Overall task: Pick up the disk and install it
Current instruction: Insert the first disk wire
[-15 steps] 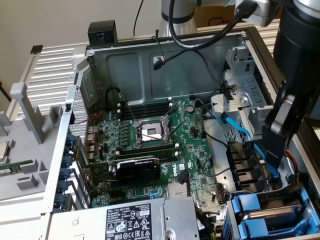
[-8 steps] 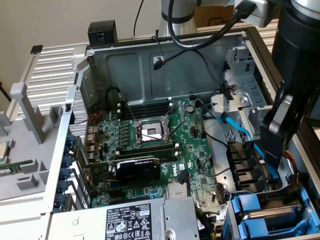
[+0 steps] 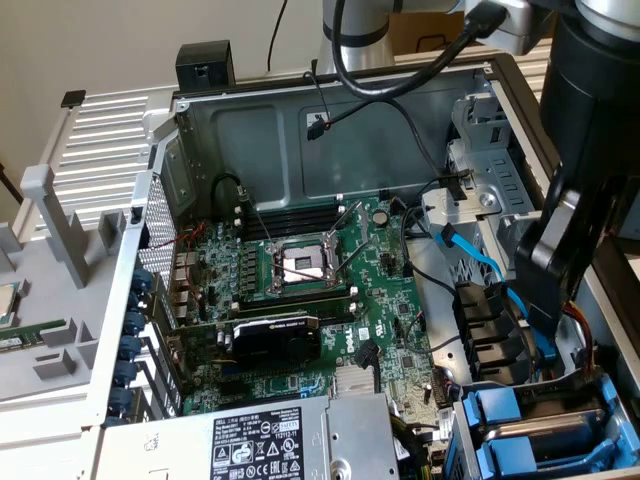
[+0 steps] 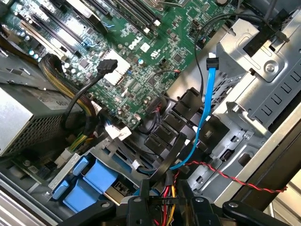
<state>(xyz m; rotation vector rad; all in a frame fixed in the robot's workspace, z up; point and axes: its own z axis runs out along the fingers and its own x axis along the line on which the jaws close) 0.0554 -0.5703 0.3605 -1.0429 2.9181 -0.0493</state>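
Hovering with jaws parted and empty, the gripper point(image 4: 164, 190) hangs near the disk point(image 4: 101, 181).

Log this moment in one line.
gripper: open, empty | nearest: disk | disk: not held, lying in case near power supply | stage: pickup not yet done

A plain beige wall point(image 3: 100, 40) stands in back.
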